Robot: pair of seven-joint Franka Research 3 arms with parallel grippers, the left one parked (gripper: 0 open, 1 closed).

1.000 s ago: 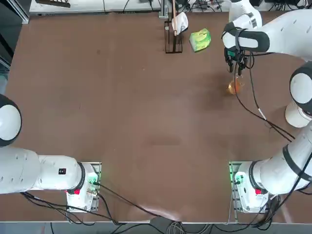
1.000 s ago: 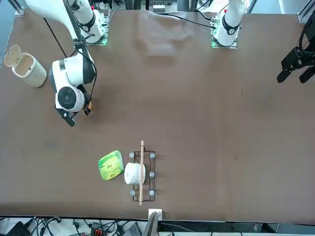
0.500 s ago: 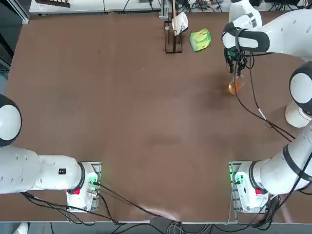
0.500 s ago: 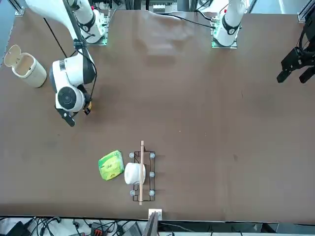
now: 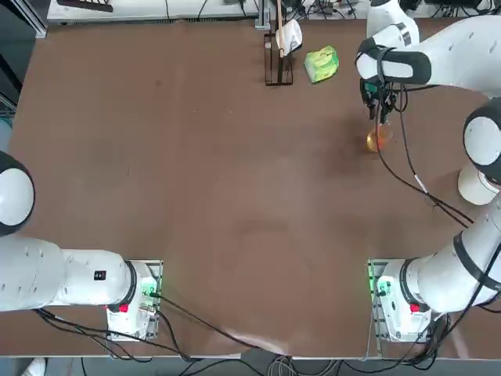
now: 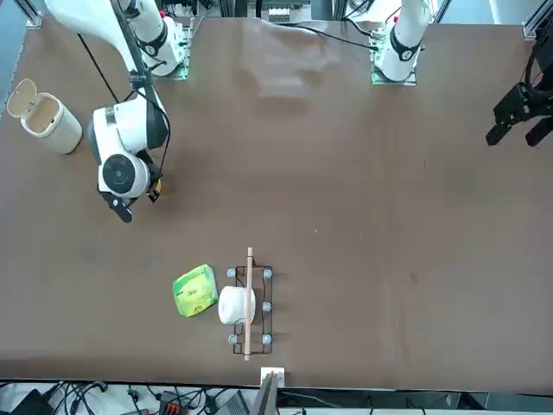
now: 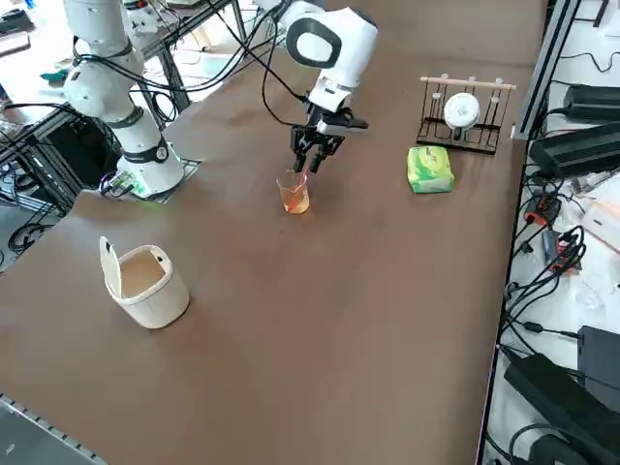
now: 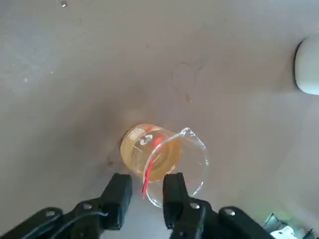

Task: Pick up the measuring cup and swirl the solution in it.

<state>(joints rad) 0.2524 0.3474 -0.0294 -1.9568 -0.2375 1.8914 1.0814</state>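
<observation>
The right claw (image 8: 149, 182) is partly open, its two fingers apart at the rim of the clear measuring cup (image 7: 294, 195); whether they touch it, I cannot tell. Amber solution (image 8: 144, 152) and a red stick (image 8: 149, 172) show inside. A white lidded bin (image 7: 155, 299) stands on the worktop (image 7: 320, 320).

A broad brown table (image 7: 320, 320) with a smooth, faintly marked top carried a clear measuring cup (image 7: 294, 192), amber solution (image 8: 153, 157) in its lower part and a slim red stick (image 8: 148, 175) leaning inside. A white bin (image 7: 155, 298) stood upright with its round lid (image 7: 110, 267) swung open, well apart from a green-and-yellow packet (image 7: 429, 170) that lay near a dark wire rack (image 7: 487, 135) topped by a pale wooden bar (image 7: 469, 82).
</observation>
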